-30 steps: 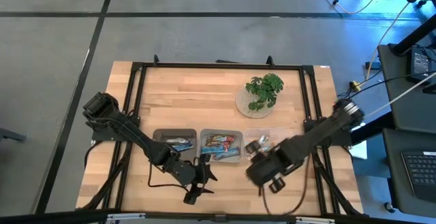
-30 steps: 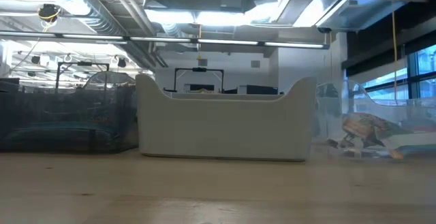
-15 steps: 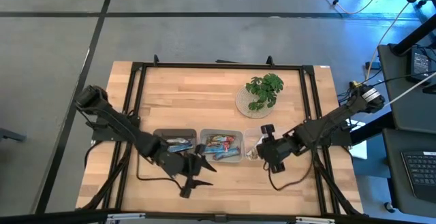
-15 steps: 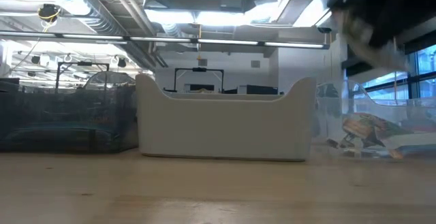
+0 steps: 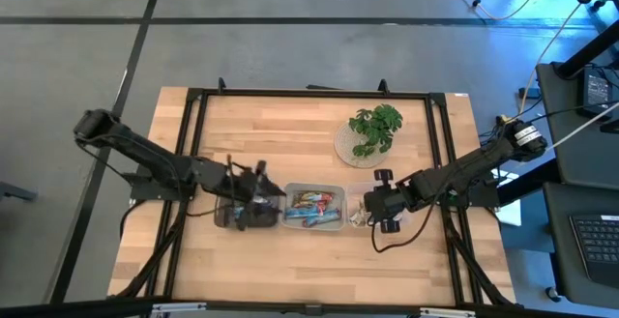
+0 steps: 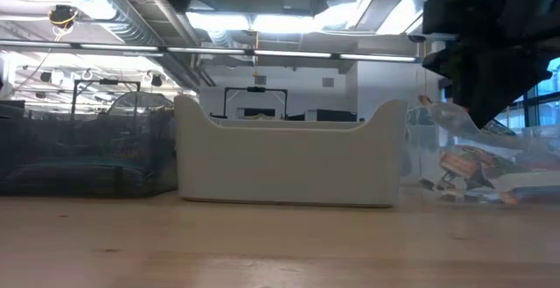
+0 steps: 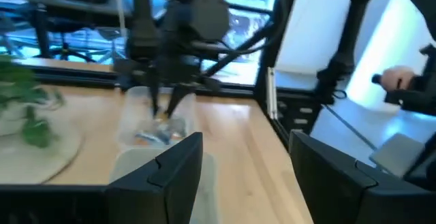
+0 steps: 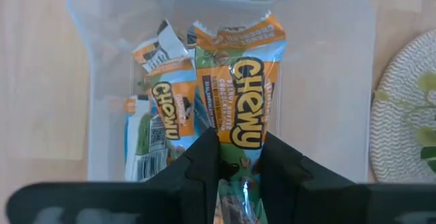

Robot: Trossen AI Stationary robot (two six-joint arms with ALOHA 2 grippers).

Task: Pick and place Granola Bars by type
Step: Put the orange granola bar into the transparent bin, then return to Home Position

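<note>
Granola Bars [image 5: 313,203] appear nearly sorted: in the high view the wooden table [image 5: 290,134] shows no loose bar, and all visible bars lie in the 3 trays in a row at lower centre. The middle tray [image 5: 313,208] holds blue and red-brown wrappers. The clear right tray [image 8: 354,81] holds at least 2 orange-topped bars [image 8: 167,98], with 1 more bar [image 8: 246,101] pinched between the closed fingers of the right gripper [image 8: 238,163] directly over that tray. By my judgement the last step here is to let this bar go among its like. The left tray [image 5: 222,218] is largely covered by the left gripper [image 5: 253,202], whose fingers [image 7: 170,169] stand apart with nothing between them in its wrist view; a blue-and-white wrapper can still be seen in that tray.

Writing: the held bar reads "CHEWY" in yellow letters down its wrapper, and the bar beside it carries the same word. Smaller print on both is too fine to read. The plant [image 5: 375,127] sits on its round plate at upper right, apart from the trays.
</note>
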